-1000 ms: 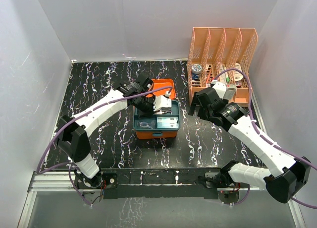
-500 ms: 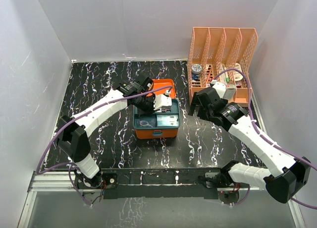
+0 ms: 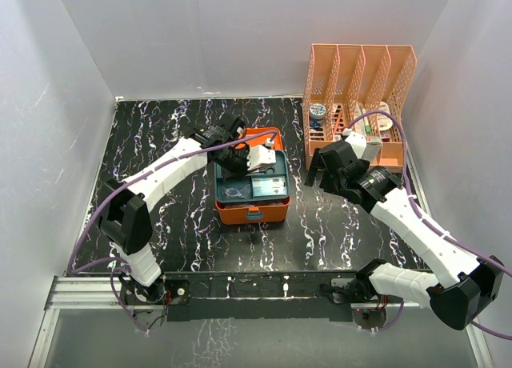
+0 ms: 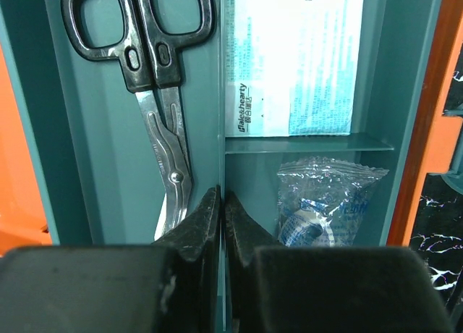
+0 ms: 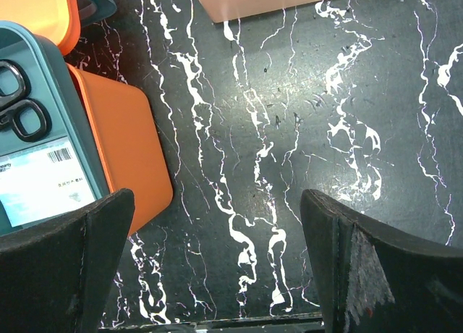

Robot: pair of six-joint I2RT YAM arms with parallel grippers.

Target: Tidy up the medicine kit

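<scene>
The medicine kit sits open near the middle of the bench. The left pincer is closed tight, tips at the divider of the teal tray. The right pincer gapes wide and empty over the bench beside the kit.

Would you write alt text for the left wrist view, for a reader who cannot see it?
The shut left gripper sits at the central divider of a teal tray. Metal scissors lie in the left compartment; a white-and-blue packet and a clear-wrapped roll occupy the two right ones.
</scene>
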